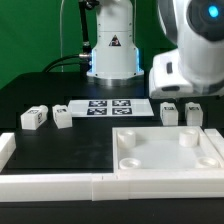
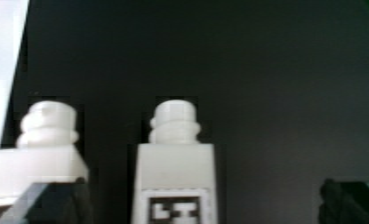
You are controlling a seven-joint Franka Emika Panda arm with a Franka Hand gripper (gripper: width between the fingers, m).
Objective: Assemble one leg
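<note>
One leg [image 2: 177, 165] lies centred under the spread tool [image 2: 191, 198].

**White shells, dark joints**

We see an arm [image 1: 195, 45] built of rounded, glossy white shells, with a dark grey band at one joint. Its white base [image 1: 108, 60] carries a black triangle sticker [image 1: 114, 42] above a blue glow. A thin cable [image 1: 62, 59] runs beside it. The fingers [image 2: 353, 200] are dark.

Warning triangle [image 1: 113, 42] on arm base [image 1: 112, 62]
</note>
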